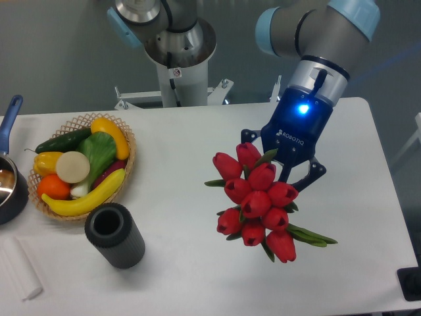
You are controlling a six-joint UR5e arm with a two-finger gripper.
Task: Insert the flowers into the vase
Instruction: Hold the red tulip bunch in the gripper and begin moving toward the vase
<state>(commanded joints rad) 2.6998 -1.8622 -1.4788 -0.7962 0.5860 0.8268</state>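
The flowers point(258, 201), a tight bunch of glossy red tulip buds with green leaves, sit right of the table's middle with the buds turned toward the camera. My gripper point(281, 178) comes down from the upper right, right behind the bunch. Its fingertips are hidden by the buds, and it appears shut on the stems. The vase point(115, 235), a short dark grey ribbed cylinder with a round black mouth, stands upright and empty near the front left. It is well apart from the flowers, to their left.
A wicker basket point(79, 120) of fake fruit and vegetables stands just behind the vase. A dark pot with a blue handle point(10, 112) is at the left edge. A white block point(20, 270) lies at the front left. The arm's base point(174, 52) is at the back.
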